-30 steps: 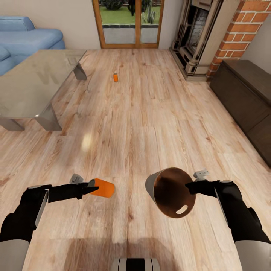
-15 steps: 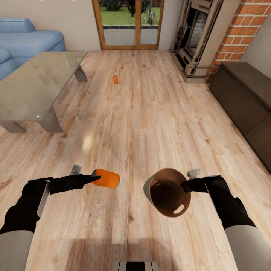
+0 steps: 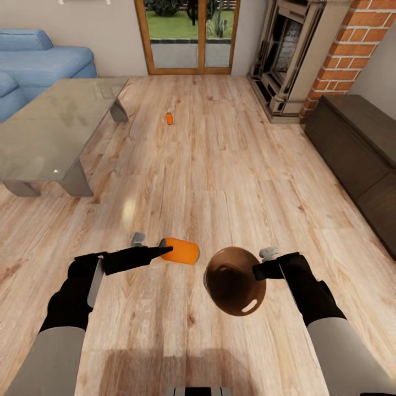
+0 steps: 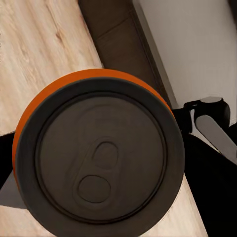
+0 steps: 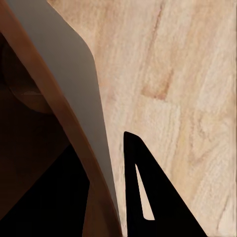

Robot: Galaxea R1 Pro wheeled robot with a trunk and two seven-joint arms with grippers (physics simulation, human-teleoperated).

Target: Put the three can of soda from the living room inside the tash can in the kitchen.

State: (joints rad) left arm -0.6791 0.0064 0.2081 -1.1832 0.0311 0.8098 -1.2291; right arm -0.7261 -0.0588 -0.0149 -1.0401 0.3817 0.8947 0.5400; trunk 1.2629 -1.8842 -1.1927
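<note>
Two orange soda cans visible right now: one pinched sideways in the left gripper [image 3: 161, 252], namely the held can [image 3: 180, 251], and one far can [image 3: 170, 118] standing on the wood floor [image 3: 220, 165], well beyond the bucket and nearer the glass doors [image 3: 191, 34]. No blue can spotted in these shots. One tash can [image 3: 235, 280], carried off the floor by the right gripper [image 3: 258, 270], which looks clamped on the rim: in the right wrist view one black finger [image 5: 148, 197] sits outside the grey wall [image 5: 79, 89] with the brown inside on the other side. Bucket tipped so its brown mouth faces up toward the head camera, slot handle on the near side of the rim. Held can just beside the bucket on its left, close to the rim but apart from it as far as can be judged, dark grey top [image 4: 101, 160] facing the left wrist camera. For doing this step well, probably best to bring the can's far end over the mouth before letting go, keep the bucket held steady and tilted toward the can, and release only once most of the body is past the rim, otherwise likely to clip the edge and roll off across the planks. Also one glass low table [image 3: 49, 129] and one blue sofa [image 3: 44, 58], both far off to the bucket's left; one brick fireplace [image 3: 291, 49] and one dark cabinet [image 3: 357, 143] off to its right.
</note>
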